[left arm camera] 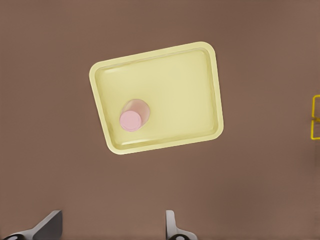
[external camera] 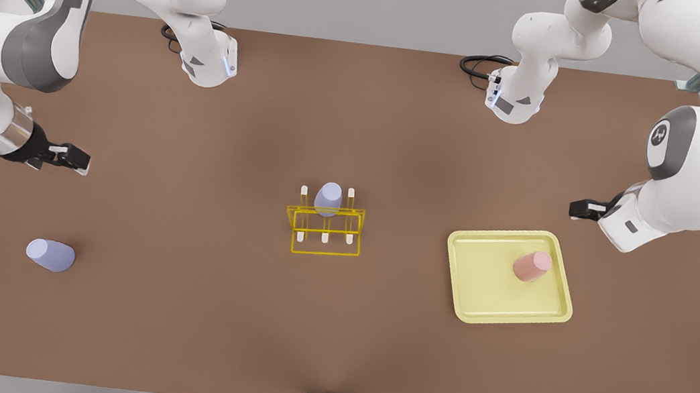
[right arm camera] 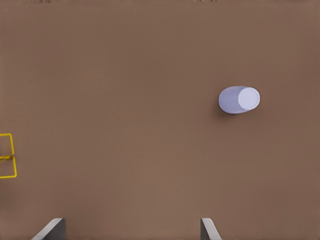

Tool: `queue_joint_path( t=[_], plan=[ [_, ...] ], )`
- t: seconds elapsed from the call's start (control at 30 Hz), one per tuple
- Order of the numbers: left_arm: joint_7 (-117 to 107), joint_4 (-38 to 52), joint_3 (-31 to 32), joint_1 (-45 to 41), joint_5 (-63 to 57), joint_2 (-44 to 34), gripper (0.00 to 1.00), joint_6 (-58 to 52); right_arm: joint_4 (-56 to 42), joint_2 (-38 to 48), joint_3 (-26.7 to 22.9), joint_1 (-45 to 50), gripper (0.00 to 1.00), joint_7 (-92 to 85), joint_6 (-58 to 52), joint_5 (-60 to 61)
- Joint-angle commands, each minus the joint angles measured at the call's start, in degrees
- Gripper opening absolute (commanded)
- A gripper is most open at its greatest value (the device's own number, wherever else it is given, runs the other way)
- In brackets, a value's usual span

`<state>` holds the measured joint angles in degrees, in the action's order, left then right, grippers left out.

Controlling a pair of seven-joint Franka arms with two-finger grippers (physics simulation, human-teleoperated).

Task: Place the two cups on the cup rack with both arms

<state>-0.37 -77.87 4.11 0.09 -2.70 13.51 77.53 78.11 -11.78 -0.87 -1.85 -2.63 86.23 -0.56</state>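
A: While both grippers hang spread and empty, the main risk is a bad pinch. Lavender cup (external camera: 50,254) stands on bare table (external camera: 329,356) at 8 o'clock from the cup rack (external camera: 324,225); tapered wall could squirt out of the right gripper (external camera: 72,156).

B: Same for the pink cup (external camera: 531,266) at 3 o'clock, on the tray (external camera: 478,301). Left gripper (external camera: 581,209) may clip the rim.

A: Rack's far-row peg already carries a lavender cup (external camera: 328,198). Both arms converging there could collide.
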Motion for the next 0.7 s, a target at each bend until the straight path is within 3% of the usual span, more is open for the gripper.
queue_joint_path(
  t=[0.0, 0.07, 0.13, 0.23, 0.33, 0.47, 0.67],
  plan=[
    [-0.7, 0.0, 0.0, 0.0, 0.1, -0.1, 1.00, 0.1, -0.1, 0.0, 0.0, 0.0, 1.00, -1.4, 0.3, 0.0],
    [-0.9, -1.0, -0.1, 0.0, 0.0, 0.4, 1.00, 0.5, -0.2, -0.4, 0.1, 0.1, 1.00, -1.3, 0.3, 0.0],
    [-0.7, -9.2, -0.9, 0.0, 0.1, 3.5, 1.00, 14.6, -0.1, -0.7, 0.0, 0.1, 1.00, -1.5, 1.0, -0.4],
    [-0.2, -23.3, -3.2, -0.2, 0.5, 4.0, 1.00, 35.4, -12.4, -15.4, 0.1, -0.5, 1.00, -8.2, 6.5, -0.8],
    [0.8, -32.5, -4.6, -0.3, 0.5, 4.8, 1.00, 49.0, -13.3, -24.3, -2.2, -3.4, 1.00, -9.1, 12.6, -0.3],
    [0.8, -33.0, -5.1, -0.4, 0.5, 8.8, 1.00, 50.9, -13.4, -30.7, -2.2, -7.7, 1.00, -9.0, 20.8, 2.4],
    [0.8, -33.1, -5.1, -0.4, 0.4, 12.9, 1.00, 52.8, -13.2, -33.6, -2.2, -10.8, 1.00, -12.6, 26.8, 2.3]
  ],
)
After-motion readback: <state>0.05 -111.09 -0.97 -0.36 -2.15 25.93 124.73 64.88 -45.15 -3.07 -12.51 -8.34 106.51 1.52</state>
